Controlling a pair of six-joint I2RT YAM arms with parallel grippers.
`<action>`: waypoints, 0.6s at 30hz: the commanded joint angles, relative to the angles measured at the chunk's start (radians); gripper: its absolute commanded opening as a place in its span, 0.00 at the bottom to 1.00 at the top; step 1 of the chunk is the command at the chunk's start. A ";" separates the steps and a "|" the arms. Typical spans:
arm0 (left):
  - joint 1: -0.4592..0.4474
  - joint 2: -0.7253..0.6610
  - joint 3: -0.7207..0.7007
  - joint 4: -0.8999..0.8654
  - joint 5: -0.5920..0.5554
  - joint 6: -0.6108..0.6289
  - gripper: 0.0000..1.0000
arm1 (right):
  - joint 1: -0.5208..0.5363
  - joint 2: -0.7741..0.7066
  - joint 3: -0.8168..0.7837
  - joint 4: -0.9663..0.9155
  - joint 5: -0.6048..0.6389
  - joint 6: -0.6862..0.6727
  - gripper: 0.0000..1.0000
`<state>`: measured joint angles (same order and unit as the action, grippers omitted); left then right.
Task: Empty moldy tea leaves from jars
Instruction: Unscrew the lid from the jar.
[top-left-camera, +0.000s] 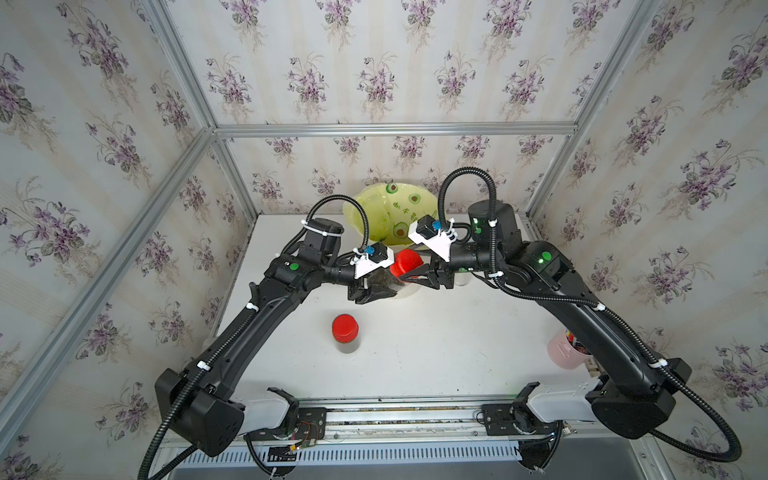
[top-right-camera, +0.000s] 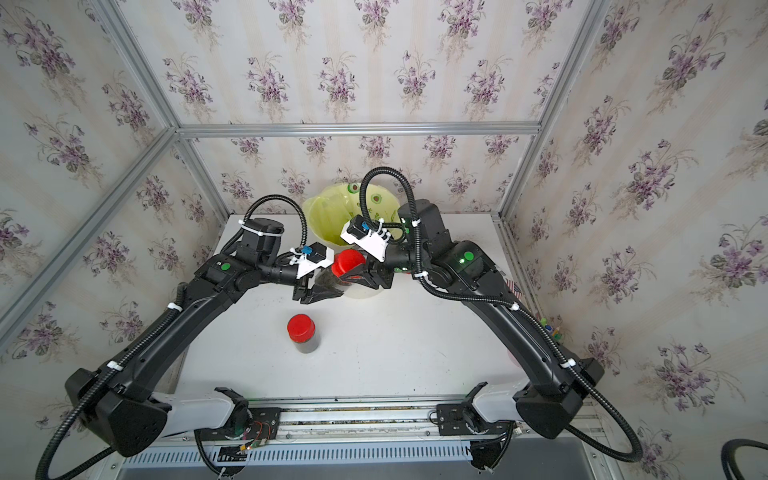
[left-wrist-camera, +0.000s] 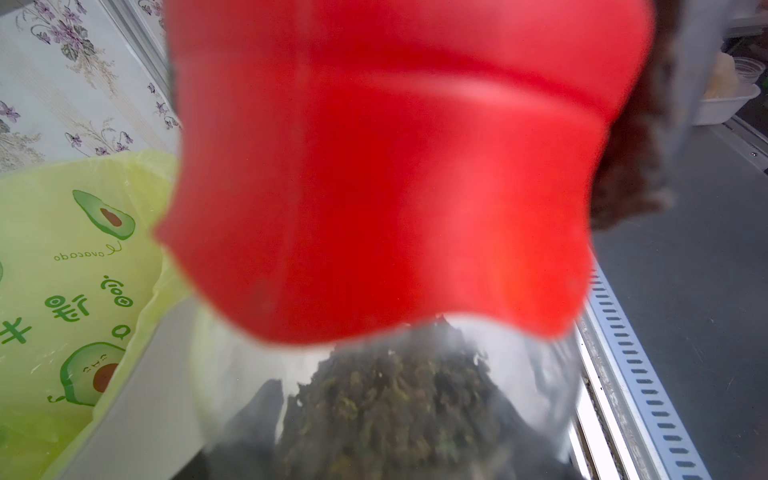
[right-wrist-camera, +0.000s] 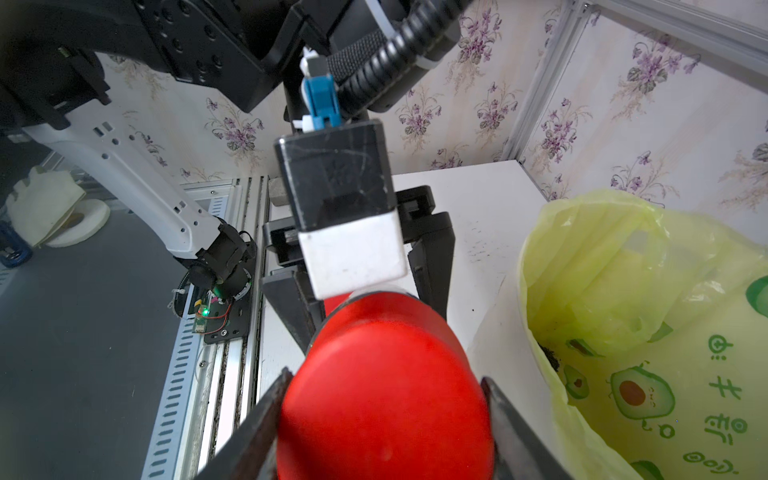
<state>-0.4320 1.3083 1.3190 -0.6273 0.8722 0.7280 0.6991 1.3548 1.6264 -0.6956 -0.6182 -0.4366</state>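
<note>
Red smooth plastic is making up the round lid (right-wrist-camera: 386, 395), and the right jaws are squeezing it from both sides, one black finger touching each edge. The left jaws are pressing shut around the clear body of the held jar (top-left-camera: 394, 284), which is hanging tilted in the air between the two sets of jaws. Dark, crumbly tea leaves (left-wrist-camera: 386, 399) are showing through the see-through wall and piling up against one side. The jar is looking small, light and stiff, but its clear wall is shiny and could be slipping, so I think the body is the best place to be gripping hard while the lid is being twisted. The lid has a little ridge, which may be helping the fingers bite. The leaves are loose and dry, so they should be pouring out easily and could be scattering. Just beyond the jaws, the bin (top-left-camera: 376, 203) is waiting with its thin, crinkly yellow-green liner. Another jar (top-left-camera: 345, 332) is standing upright with its lid on, on the white surface (top-left-camera: 436, 357), well apart from the left jaws, toward the arm bases.
</note>
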 joint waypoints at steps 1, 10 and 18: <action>0.003 -0.005 0.000 0.002 0.005 0.002 0.67 | -0.010 -0.004 0.002 -0.011 -0.086 -0.093 0.39; 0.003 0.000 0.004 0.003 0.011 0.001 0.67 | -0.037 -0.060 -0.048 0.071 -0.065 -0.081 0.41; 0.003 0.000 0.006 0.003 0.008 0.001 0.66 | -0.063 -0.117 -0.069 0.136 -0.002 -0.005 0.42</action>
<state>-0.4297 1.3106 1.3190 -0.6350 0.8715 0.7235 0.6361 1.2362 1.5433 -0.5831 -0.6533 -0.4660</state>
